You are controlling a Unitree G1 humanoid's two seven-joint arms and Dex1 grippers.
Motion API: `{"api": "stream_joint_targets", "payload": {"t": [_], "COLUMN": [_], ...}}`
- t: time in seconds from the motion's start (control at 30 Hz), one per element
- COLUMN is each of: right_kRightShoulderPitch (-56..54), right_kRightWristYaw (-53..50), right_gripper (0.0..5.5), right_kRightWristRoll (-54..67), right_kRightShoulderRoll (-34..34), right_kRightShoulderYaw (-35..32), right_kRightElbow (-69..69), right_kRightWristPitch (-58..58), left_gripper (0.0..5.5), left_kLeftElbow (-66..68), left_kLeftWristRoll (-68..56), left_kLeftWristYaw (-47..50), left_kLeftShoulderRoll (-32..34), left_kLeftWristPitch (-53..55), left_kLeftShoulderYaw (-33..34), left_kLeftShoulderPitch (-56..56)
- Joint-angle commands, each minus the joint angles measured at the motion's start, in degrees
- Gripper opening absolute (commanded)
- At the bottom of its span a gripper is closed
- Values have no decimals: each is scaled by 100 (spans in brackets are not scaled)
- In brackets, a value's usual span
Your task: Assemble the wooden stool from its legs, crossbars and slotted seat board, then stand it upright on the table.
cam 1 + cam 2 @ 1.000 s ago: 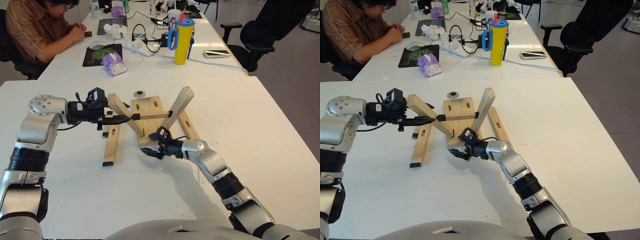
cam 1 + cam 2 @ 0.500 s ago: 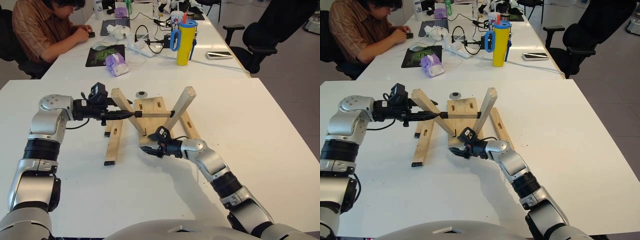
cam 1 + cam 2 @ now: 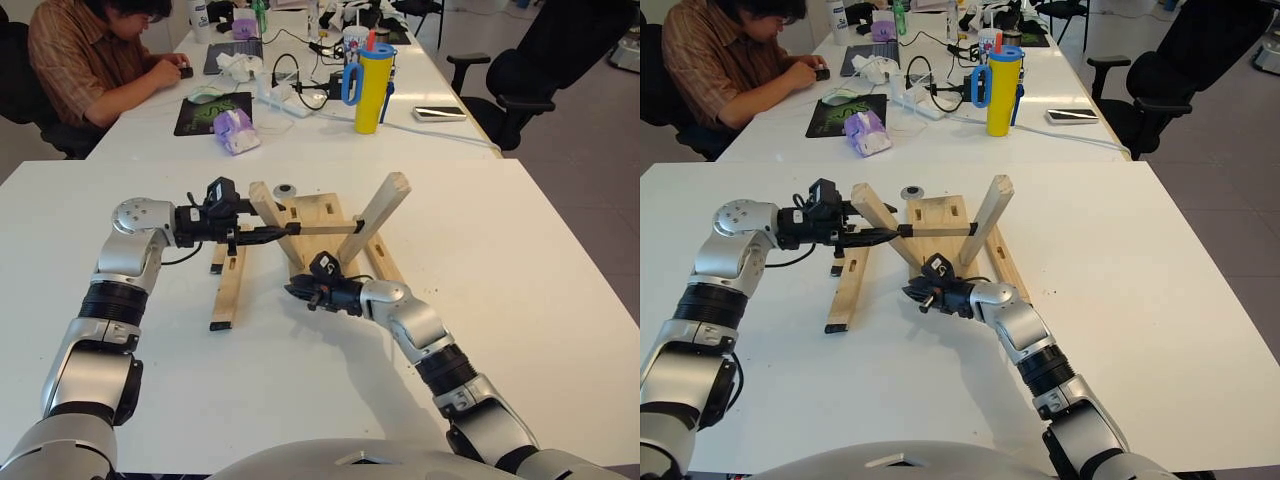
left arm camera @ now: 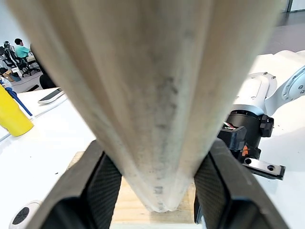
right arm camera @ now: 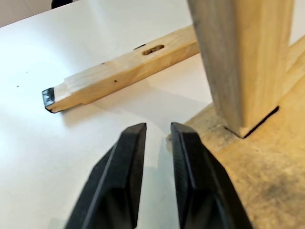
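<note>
— Wood condition?
— Stiff, light, I judge. My left gripper (image 3: 268,233) clamps the tilted leg (image 3: 273,208) mid-length above the flat seat board (image 3: 312,211). My right gripper (image 3: 298,292) is nearly closed, empty, at the board's near edge.

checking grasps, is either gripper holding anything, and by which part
Left gripper clamps the left standing leg about mid-length; right gripper holds nothing.

1. Only the number 5 on the right gripper's black camera box can be read with certainty in these views.
2. The flat black mouse mat (image 3: 212,112) on the far white table carries a green drawing; I cannot tell if it holds letters.
3. The small lilac soft packet (image 3: 235,130) beside the mat shows print too small to read.
</note>
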Motion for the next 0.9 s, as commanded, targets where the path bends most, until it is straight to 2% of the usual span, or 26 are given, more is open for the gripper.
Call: {"api": "stream_joint_targets", "payload": {"t": [0.03,0.13,0.3,0.47,0.53,0.57,0.7,0.9], "right_kRightShoulderPitch": [491,704,298,-199,-114,51,203,-184], "right_kRightWristYaw": [-211,-623,-1519,-2521,-2490,-2385,-2084,-2309], "right_gripper": [23,0,0,0,0,0,0,0], "right_kRightWristRoll": [380,558,-368,-1583,-2195,-2180,-2231,-1261], "right_kRightShoulderRoll": [102,176,218,445,191,163,32,559], "right_kRightShoulderYaw": [-542,-943,-715,-328,311,389,630,-489], "right_kRightElbow": [-1003,-2072,-2915,-2225,-843,-488,-403,-1856], "right_kRightWristPitch": [-202,-172,-596,-1029,-25,243,546,-1128], "left_gripper": [205,205,205,205,205,205,205,205], "left_kLeftElbow": [586,385,77,-29,-88,-107,-120,-116], "left_kLeftWristRoll": [714,527,461,448,430,426,381,284], "left_kLeftWristYaw": [115,124,147,162,173,178,238,323], "left_kLeftShoulderRoll": [-60,27,79,14,-14,-27,-83,-139], "left_kLeftWristPitch": [554,723,926,1021,1062,1075,1064,1072], "left_kLeftShoulderYaw": [-476,-351,-362,-415,-425,-435,-409,-279], "left_kLeftShoulderPitch": [503,554,659,598,582,571,566,575]}}
